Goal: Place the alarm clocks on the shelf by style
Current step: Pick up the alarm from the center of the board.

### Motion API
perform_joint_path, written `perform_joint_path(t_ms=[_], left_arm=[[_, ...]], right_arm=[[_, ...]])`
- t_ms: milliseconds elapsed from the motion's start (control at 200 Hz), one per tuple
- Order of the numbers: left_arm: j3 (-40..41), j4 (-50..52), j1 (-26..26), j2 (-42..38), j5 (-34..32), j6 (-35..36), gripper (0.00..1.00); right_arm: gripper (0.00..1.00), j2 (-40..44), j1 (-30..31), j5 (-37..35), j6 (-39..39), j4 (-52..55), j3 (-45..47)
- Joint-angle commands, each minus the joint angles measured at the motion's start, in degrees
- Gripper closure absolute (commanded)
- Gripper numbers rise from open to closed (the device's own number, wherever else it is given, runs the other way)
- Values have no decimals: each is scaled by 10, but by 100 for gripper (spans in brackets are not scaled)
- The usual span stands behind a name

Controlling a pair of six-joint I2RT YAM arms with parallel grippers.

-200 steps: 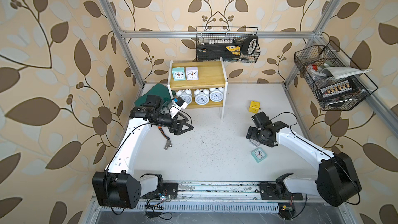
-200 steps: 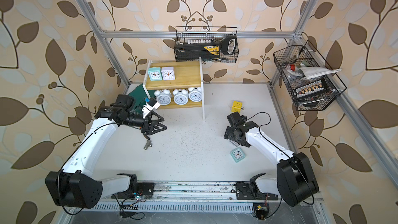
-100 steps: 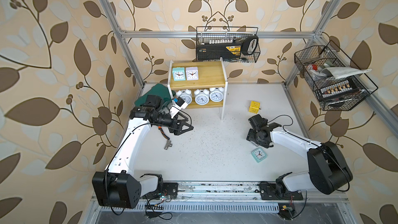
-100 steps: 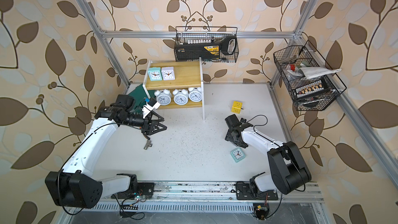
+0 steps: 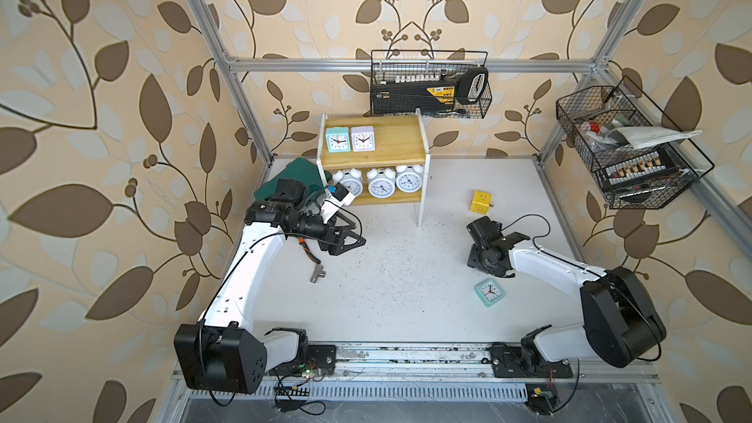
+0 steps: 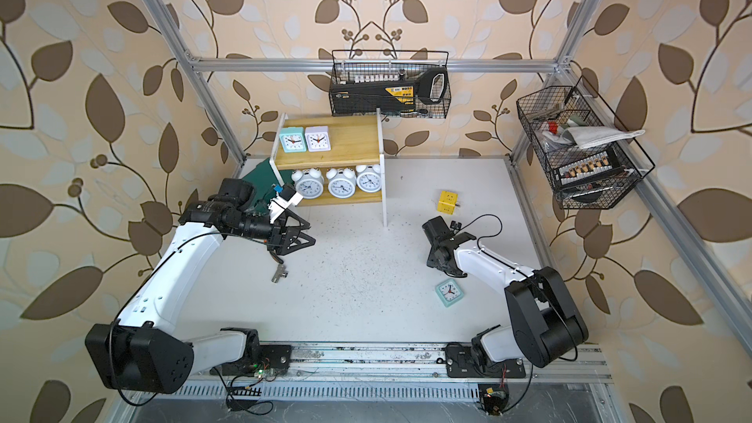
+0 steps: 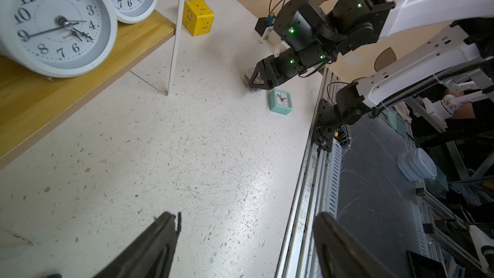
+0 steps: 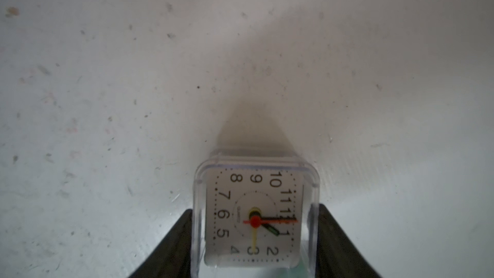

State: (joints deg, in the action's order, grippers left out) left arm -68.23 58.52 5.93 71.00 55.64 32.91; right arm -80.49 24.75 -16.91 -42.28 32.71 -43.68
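Note:
The shelf (image 5: 392, 145) stands at the back. A mint-green square clock (image 5: 337, 140) and a pale lilac one (image 5: 362, 138) sit on its top board, and three round white twin-bell clocks (image 5: 381, 185) on the lower board. Another mint-green clock (image 5: 489, 292) lies face up on the table. My right gripper (image 8: 255, 215) points down beside it, shut on a clear greyish square clock (image 8: 256, 196) that rests on the table; black fingers (image 8: 176, 236) press both its sides. My left gripper (image 5: 354, 238) hovers open and holds nothing in front of the shelf's left end.
A yellow cube (image 5: 480, 202) lies right of the shelf. A small metal fitting (image 5: 317, 275) lies below the left gripper. A teal case (image 5: 293, 177) sits left of the shelf. Black wire baskets hang at the back (image 5: 431, 87) and on the right (image 5: 626, 156).
The right gripper's jaws have closed in onto the greyish clock and the right arm has shifted slightly over it. The left arm has not moved.

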Motion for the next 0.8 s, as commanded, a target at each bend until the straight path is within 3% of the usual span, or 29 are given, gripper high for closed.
perform_joint_path(t_ms=[0,215,490,795], left_arm=[[-14,-2,-3,1,16,-26,15],[-31,18,3,20,17,-56,13],[-62,31,15,69,9,-153,14],[-64,47,67,102,22,-159,14]], right_arm=[[50,32,38,-10,84,-26,-33],[52,73,97,72,213,-103,-53],[57,113,192,125,378,-188,-71],[59,104,279,179,541,-302,-69]])
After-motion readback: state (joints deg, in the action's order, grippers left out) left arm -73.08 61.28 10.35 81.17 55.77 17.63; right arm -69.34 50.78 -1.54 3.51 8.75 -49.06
